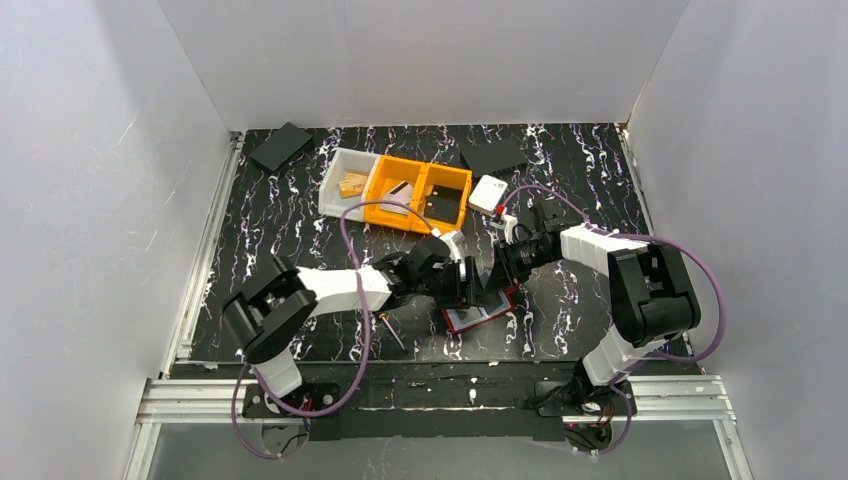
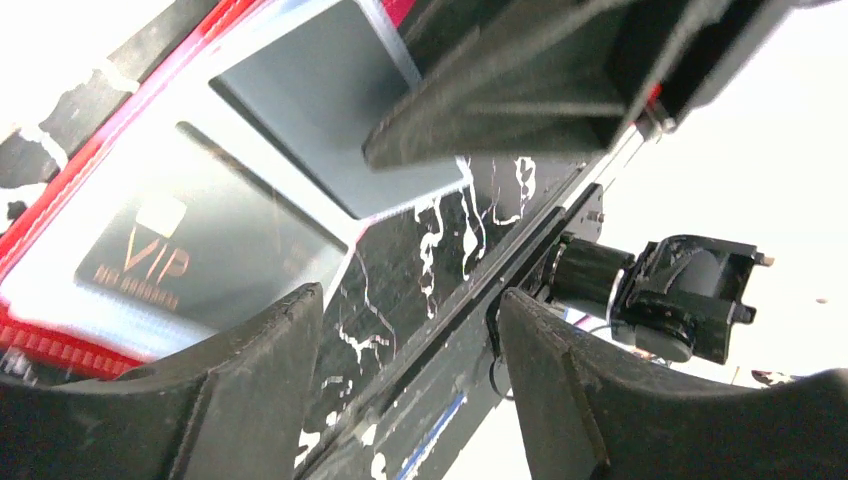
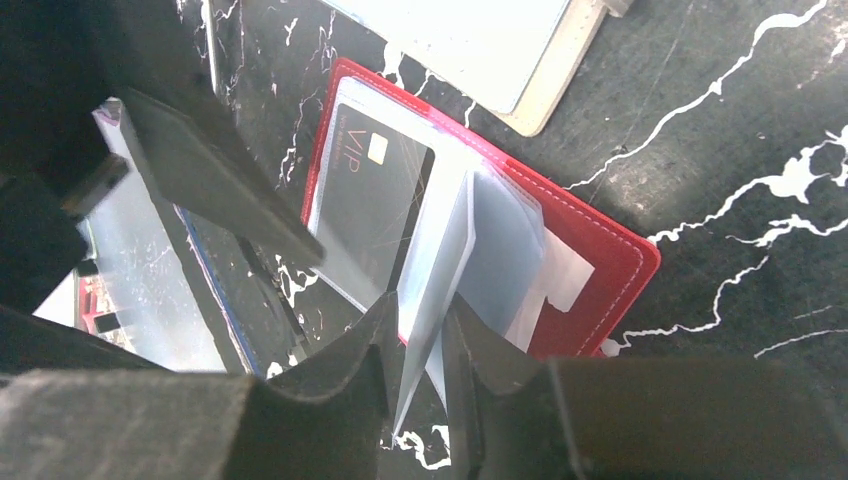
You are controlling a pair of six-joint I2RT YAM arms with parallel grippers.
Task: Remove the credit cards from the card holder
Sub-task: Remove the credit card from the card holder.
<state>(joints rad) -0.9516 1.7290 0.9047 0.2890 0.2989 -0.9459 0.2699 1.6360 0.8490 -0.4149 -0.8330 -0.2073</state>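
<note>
The red card holder lies open on the black marbled table, also seen in the top view. A black VIP card sits in a clear sleeve on its left page, also in the left wrist view. My right gripper is shut on a clear plastic sleeve page that stands up from the holder's middle; the same page shows in the left wrist view. My left gripper is open and empty, low beside the holder's near edge. In the top view the two grippers meet over the holder.
Two orange bins and a white bin stand at the back, with a small white box to their right. Flat black pieces lie at the back left and back right. A thin tool lies near the front edge.
</note>
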